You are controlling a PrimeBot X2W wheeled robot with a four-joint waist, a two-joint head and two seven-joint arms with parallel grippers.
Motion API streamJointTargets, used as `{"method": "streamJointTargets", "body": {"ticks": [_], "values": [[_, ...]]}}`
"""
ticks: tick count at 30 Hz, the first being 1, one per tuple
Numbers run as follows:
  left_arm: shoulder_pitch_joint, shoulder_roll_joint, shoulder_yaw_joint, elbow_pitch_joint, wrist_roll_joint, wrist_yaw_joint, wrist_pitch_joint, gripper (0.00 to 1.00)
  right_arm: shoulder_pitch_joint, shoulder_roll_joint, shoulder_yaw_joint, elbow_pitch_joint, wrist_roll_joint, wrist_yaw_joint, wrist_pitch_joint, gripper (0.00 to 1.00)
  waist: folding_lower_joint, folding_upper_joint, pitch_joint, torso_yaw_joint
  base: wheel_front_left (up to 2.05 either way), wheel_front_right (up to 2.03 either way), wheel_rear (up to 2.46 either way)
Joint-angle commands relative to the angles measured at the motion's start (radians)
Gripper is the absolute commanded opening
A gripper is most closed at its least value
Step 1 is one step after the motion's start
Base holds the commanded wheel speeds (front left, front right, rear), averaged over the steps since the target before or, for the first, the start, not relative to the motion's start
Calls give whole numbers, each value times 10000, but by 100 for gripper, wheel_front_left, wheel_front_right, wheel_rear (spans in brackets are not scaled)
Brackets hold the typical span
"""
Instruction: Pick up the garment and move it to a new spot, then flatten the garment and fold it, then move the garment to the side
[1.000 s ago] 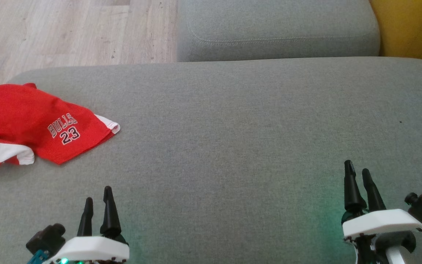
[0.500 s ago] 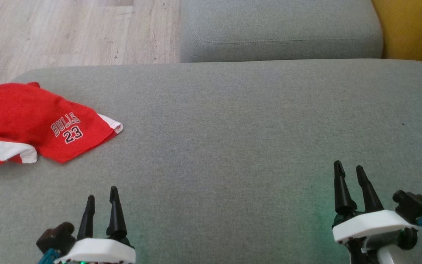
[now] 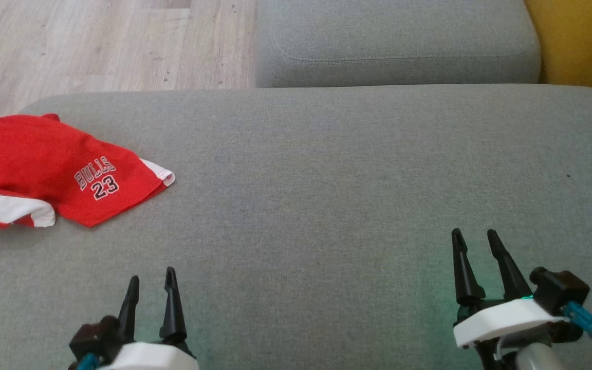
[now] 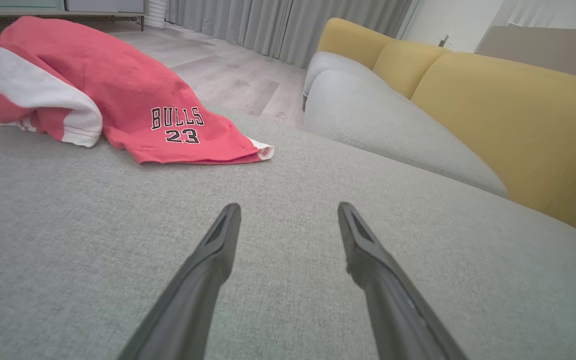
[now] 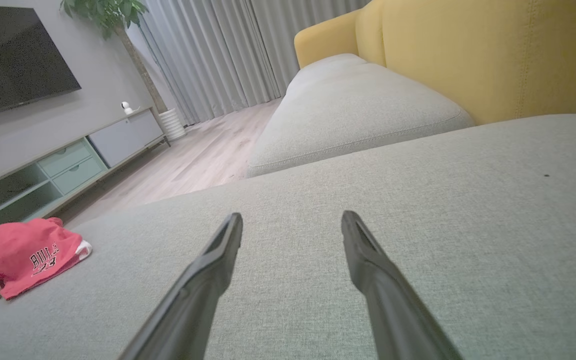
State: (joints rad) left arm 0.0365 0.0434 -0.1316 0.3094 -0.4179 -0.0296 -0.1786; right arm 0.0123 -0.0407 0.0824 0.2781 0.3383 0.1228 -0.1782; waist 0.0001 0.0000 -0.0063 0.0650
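While the red garment (image 3: 44, 169) lies crumpled at the far left of the wide grey seat cushion (image 3: 327, 169), close to the cushion's rounded edge by the wooden floor (image 3: 95, 46), both grippers hang over bare upholstery with nothing between their fingers. The garment's lettering, BULLS 23, faces up, a white-trimmed hem points toward the middle of the cushion, and a white-banded fold bunches at its nearer left side. The left gripper (image 3: 152, 273) sits at the lower left of the head view, jaws spread apart and empty; in the left wrist view the garment lies ahead and to the left of it, not touching. The right gripper (image 3: 474, 232) stands at the lower right, likewise spread and holding nothing, well apart from the cloth. Beyond the seat cushion a second grey cushion (image 3: 393, 41) adjoins it, with a yellow backrest (image 3: 578, 41) to the right. The right wrist view takes in a dark television (image 5: 13, 55), a low cabinet (image 5: 68, 160) and grey curtains (image 5: 208, 55).
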Motion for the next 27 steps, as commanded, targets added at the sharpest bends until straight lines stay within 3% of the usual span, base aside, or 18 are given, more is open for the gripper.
{"method": "streamJointTargets", "body": {"ticks": [1, 21, 27], "values": [[-141, 58, 140, -251, 335, 63, -192, 100, -399, -80, 254, -268, -387, 65, -202, 100, -1, 0, 2, 10, 0, 0, 0], [-102, 68, -103, -67, 2139, 362, -816, 100, -490, -94, 668, -129, -3023, 78, -820, 100, -1, 0, 31, 180, 0, 0, 0], [-95, 68, -85, -45, 2143, 361, -832, 100, -488, -95, 685, -105, -3079, 79, -835, 100, -1, 0, 22, 173, 0, 0, 0]]}}
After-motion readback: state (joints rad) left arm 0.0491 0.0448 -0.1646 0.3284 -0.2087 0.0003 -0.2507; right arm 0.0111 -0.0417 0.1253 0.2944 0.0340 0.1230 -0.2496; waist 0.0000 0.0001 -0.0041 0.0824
